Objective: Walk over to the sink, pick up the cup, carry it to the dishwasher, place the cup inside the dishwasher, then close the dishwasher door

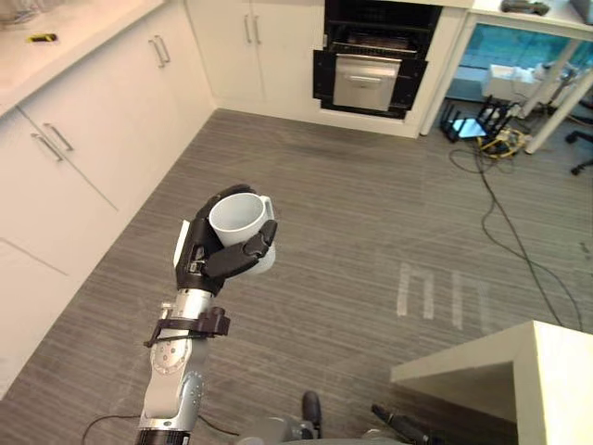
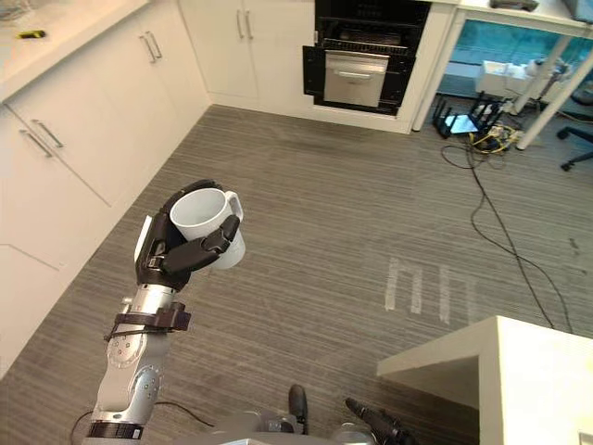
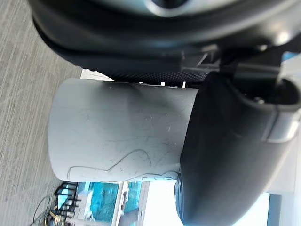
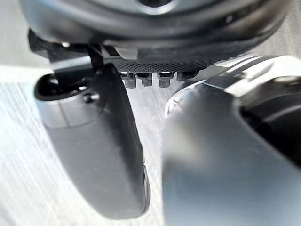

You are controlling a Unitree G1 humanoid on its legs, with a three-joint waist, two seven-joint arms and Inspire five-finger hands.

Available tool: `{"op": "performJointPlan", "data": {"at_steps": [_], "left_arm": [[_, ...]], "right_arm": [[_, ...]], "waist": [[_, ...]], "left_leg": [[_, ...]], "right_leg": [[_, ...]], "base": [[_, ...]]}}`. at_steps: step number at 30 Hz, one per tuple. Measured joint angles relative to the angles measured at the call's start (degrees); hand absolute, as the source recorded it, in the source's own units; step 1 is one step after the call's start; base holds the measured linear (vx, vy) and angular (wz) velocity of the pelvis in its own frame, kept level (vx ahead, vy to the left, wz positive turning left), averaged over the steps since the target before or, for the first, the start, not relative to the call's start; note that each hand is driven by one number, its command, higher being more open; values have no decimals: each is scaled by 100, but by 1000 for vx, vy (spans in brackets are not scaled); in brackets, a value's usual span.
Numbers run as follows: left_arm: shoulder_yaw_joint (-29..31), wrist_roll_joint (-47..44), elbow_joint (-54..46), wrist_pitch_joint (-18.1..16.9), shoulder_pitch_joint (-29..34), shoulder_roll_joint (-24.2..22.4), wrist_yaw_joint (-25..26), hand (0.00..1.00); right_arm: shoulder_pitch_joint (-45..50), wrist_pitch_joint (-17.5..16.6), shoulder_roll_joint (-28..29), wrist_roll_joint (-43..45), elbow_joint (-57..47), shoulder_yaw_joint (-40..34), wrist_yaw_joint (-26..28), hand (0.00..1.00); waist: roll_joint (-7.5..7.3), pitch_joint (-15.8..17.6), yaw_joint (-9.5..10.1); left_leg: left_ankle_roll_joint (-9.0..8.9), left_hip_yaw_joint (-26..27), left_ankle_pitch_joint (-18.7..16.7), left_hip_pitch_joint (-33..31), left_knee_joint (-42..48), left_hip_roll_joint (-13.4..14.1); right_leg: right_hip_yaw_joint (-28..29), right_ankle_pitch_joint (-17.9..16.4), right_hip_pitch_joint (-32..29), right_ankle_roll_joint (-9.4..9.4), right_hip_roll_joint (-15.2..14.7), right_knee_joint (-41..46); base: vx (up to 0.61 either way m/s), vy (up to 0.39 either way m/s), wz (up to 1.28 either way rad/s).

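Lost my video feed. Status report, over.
Left hand shut on white cup, upright. Right hand: no cup in it. Dishwasher ahead at far wall; floor cable lies right of the route.

The white ceramic cup (image 1: 239,222) is smooth with a soft sheen, its wall finely scratched. The dark plastic left hand (image 1: 206,260) gripping it looks matt. The grey streaked floor (image 1: 371,213) is matt and grained. The white flat-fronted cupboards (image 1: 102,139) look smooth and satin, with metal bar handles (image 1: 57,137).
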Motion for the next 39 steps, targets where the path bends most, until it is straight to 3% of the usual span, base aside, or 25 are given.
{"op": "performJointPlan", "data": {"at_steps": [1, 2, 3, 5, 7, 9, 13, 14, 20, 22, 23, 25, 26, 27, 28, 29, 30, 32, 34, 36, 38, 39], "left_arm": [[-34, 5, -61, -3, 21, 14, -125, 0], [-41, 8, -100, -2, 42, 9, -176, 0], [-44, 3, -181, -18, 43, -2, -223, 0], [-85, -18, -186, -45, 2, 96, -229, 0], [-255, -136, -180, -45, -49, 271, -217, 0], [-425, -187, -107, -45, -51, 506, -208, 0], [-503, -209, 163, -61, -54, 597, -117, 0], [-649, -203, 740, -103, -62, 715, 60, 0], [-649, -212, 740, -102, -61, 623, 104, 0], [-650, -262, 738, -99, -65, 421, 209, 0], [-653, -399, 735, -87, -85, 253, 291, 0], [-652, -553, 739, 35, -122, 17, 421, 0], [-647, -685, 792, 106, -126, -144, 545, 0], [-651, -819, 930, 206, -130, -284, 670, 0], [-650, -939, 1007, 328, -128, -357, 782, 0], [-651, -1074, 1065, 406, -130, -401, 876, 0], [-620, -1222, 1138, 424, -144, -408, 961, 0], [-643, -1335, 1210, 495, -261, -367, 1030, 0], [-698, -1352, 1245, 535, -545, -316, 1027, 0], [-687, -1475, 1364, 551, -751, -221, 1027, 0], [-616, -1557, 1445, 625, -762, -194, 1027, 0], [-616, -1559, 1411, 636, -762, -178, 1015, 0]], "right_arm": [[-54, 13, -146, 1, -27, -14, -31, 100], [-58, 31, -219, 1, -37, -47, -21, 100], [-89, 36, -310, 8, -25, -116, -21, 100], [-104, 24, -227, 155, -35, -255, -11, 100], [-83, -24, -112, 321, -18, -453, -43, 100], [-31, -22, -26, 562, -16, -458, -3, 100], [-22, -100, 43, 522, -21, -455, 127, 100], [-3, -289, 87, 125, -74, -154, 245, 100], [24, -286, 93, 132, -76, -165, 249, 100], [48, -270, 116, 150, -82, -207, 252, 100], [72, -269, 153, 196, -148, -221, 245, 100], [146, -261, 181, 285, -209, -337, 202, 100], [154, -202, 118, 377, -208, -345, 140, 100], [262, -158, 92, 421, -209, -397, 81, 100], [364, -132, 122, 534, -221, -475, 29, 100], [473, -125, 170, 722, -313, -532, 28, 100], [517, -162, 317, 817, -538, -558, 24, 100], [552, -216, 522, 808, -703, -544, -29, 100], [584, -293, 634, 807, -705, -567, -106, 100], [647, -304, 628, 804, -726, -561, -203, 100], [725, -303, 612, 806, -768, -580, -259, 100], [778, -299, 655, 814, -861, -667, -277, 100]], "waist": [[111, -46, 21], [188, -90, 10], [294, -155, 7], [311, -177, -56], [233, -147, -58], [154, -152, -87], [143, -154, -155], [72, -156, -158], [57, -146, -163], [16, -139, -161], [-75, -88, -180], [-267, 37, -333], [-281, 123, -314], [-321, 173, -337], [-315, 181, -382], [-306, 204, -448], [-247, 234, -488], [-216, 239, -527], [-261, 259, -468], [-320, 229, -394], [-213, 255, -445], [-129, 206, -438]], "left_leg": [[-77, 272, -60, -94, 653, 657], [-412, 247, 240, 13, 421, 936], [-634, -162, 239, 346, -179, 899], [-623, -115, 453, 596, -640, 789], [-638, -93, 590, 733, -888, 761], [-691, -87, 820, 980, -1316, 776], [-753, -12, 1134, 1268, -1888, 856], [-694, 76, 1437, 1181, -2037, 970], [-707, 121, 1422, 1180, -2033, 971], [-711, 185, 1329, 1152, -2007, 934], [-618, 243, 1234, 1148, -1941, 805], [-524, 304, 939, 1140, -1508, 637], [-440, 353, 686, 1088, -1186, 627], [-359, 357, 397, 1072, -768, 617], [-304, 344, 195, 1089, -508, 619], [-238, 264, 29, 1122, -310, 659], [-217, 225, -158, 1170, -100, 741], [-198, 64, -240, 1207, -72, 823], [-163, -137, -275, 1206, -168, 714], [-221, -214, -388, 1387, -272, 485], [-258, -376, -611, 1671, -216, 435], [-337, -470, -742, 1821, -245, 452]], "right_leg": [[13, -26, -115, 2, -35, 268], [42, -69, -180, 15, -7, 376], [187, -195, -244, 121, -51, 481], [241, -134, -197, 122, -118, 413], [255, -96, -163, 141, -132, 365], [242, 1, -52, 123, -39, 189], [272, 172, 35, 76, 133, -31], [220, 825, 240, 54, 386, -956], [265, 819, 201, 54, 385, -929], [324, 631, -7, 47, 302, -571], [342, 288, -266, 82, 85, 18], [302, -55, -450, 117, -336, 993], [339, -72, -800, -46, -543, 1926], [516, 183, -1208, -515, -732, 2989], [727, 593, -1526, -1147, -796, 3698], [922, 1032, -1889, -1303, -798, 4346], [1106, 624, -2126, -750, -540, 4563], [837, 191, -2163, -436, -118, 3616], [419, 329, -2170, -162, 117, 1836], [252, 789, -2162, -83, 189, 428], [381, 1403, -2041, -320, 226, 418], [400, 1542, -2059, -474, 237, 712]], "base": [[58, -110, -15], [72, -25, -31], [23, 85, -26], [14, 100, -16], [-3, 8, -6], [-22, -48, -4], [-30, -42, -12], [0, 0, -4], [0, 0, -3], [3, 28, -9], [6, 62, 9], [43, 59, 17], [26, 79, 1], [11, 99, -7], [32, 155, 13], [124, 151, 15], [143, 131, 16], [187, 88, 39], [234, 56, 55], [330, 12, 28], [472, -43, 35], [486, -77, 39]]}}
